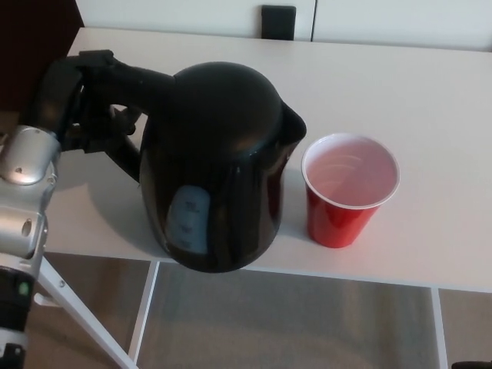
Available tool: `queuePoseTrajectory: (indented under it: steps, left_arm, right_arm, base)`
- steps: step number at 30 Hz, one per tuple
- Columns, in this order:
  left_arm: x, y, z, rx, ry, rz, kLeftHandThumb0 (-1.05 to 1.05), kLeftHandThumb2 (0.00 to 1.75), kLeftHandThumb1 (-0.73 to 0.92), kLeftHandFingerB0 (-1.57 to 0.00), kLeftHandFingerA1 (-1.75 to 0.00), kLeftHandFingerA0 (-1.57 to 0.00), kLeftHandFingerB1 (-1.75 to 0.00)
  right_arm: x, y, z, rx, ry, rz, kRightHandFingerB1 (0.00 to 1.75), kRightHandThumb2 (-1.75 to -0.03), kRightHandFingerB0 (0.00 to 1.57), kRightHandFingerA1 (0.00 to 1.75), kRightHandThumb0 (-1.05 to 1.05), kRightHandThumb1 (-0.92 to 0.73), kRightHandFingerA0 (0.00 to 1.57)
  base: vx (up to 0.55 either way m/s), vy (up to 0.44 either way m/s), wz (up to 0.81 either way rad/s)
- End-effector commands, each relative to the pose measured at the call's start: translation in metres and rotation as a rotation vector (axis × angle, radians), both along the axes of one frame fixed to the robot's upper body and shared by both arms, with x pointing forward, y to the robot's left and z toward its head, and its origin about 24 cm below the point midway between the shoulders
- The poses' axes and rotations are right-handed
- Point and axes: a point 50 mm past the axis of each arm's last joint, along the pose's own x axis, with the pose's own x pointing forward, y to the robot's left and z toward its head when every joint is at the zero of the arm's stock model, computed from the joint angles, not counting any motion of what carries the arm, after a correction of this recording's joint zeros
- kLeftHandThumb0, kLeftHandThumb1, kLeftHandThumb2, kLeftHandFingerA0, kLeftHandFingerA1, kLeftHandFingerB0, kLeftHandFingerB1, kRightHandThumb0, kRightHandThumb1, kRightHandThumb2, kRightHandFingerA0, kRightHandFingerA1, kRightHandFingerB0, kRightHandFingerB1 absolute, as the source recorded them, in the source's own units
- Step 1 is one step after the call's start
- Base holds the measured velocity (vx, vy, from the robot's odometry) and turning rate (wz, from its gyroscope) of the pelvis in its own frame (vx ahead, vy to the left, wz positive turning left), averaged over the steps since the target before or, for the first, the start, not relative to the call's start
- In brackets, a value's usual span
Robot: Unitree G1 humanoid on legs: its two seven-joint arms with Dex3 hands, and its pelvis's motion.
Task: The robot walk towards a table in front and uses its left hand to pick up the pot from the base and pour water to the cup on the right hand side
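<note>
While the left hand (73,100) comes in from the picture's left, its black fingers (96,127) are wrapped round the handle of the pot (215,165), pinching it firmly. Just beyond the fingers, toward the robot's right, the dark body of the pot bulges out, its domed lid uppermost and a pale blue water gauge facing the camera on its lower front. On the far side from the fingers the pot's spout points at the cup (350,188), which stands upright on the worktop (430,100), just beside the pot, a narrow gap showing between spout and rim. Red outside and white inside, the cup has its mouth open to the camera; whether it holds any water cannot be told. Whether the pot's bottom touches the worktop cannot be told either; it overlaps the near edge. Behind the fingers a silver wrist joint and forearm run down toward the lower left corner. At the worktop's far edge, well apart from the fingers, sits a small black block (278,21).
</note>
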Motion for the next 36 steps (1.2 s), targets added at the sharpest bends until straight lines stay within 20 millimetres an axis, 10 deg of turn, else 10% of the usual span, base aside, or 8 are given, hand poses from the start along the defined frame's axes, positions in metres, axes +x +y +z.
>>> queuePoseTrajectory:
  steps: [1, 16, 35, 36]
  left_arm:
    - [0.004, 0.006, 0.020, -0.028, -0.130, 0.096, -0.18, 0.67, 0.81, -0.77, -1.37, -1.03, -1.02]
    - [0.016, -0.018, 0.058, 0.188, -0.338, 0.120, -0.18, 0.65, 0.81, -0.81, -1.27, -1.09, -0.96]
    - [0.010, -0.066, 0.085, 0.445, -0.529, 0.029, -0.21, 0.63, 0.80, -0.79, -1.38, -1.05, -1.06]
    - [0.010, -0.068, 0.087, 0.456, -0.541, 0.023, -0.19, 0.63, 0.80, -0.78, -1.40, -1.04, -1.04]
  right_arm:
    - [0.000, -0.006, 0.003, -0.021, 0.002, 0.005, 0.59, -0.56, 0.59, 0.65, -0.64, -0.44, 0.87]
    - [0.001, -0.007, 0.003, -0.039, 0.009, 0.030, 0.67, -0.85, 0.60, 0.75, -0.64, -0.30, 0.84]
    - [0.003, -0.007, 0.004, -0.075, 0.033, 0.077, 0.57, -0.56, 0.68, 0.64, -0.62, -0.44, 0.93]
    - [0.003, -0.007, 0.004, -0.082, 0.034, 0.087, 0.67, -0.85, 0.61, 0.75, -0.62, -0.30, 0.85]
  base:
    - [0.00, 0.000, 0.00]
    - [0.00, 0.000, 0.00]
    - [0.00, 0.000, 0.00]
    - [0.00, 0.000, 0.00]
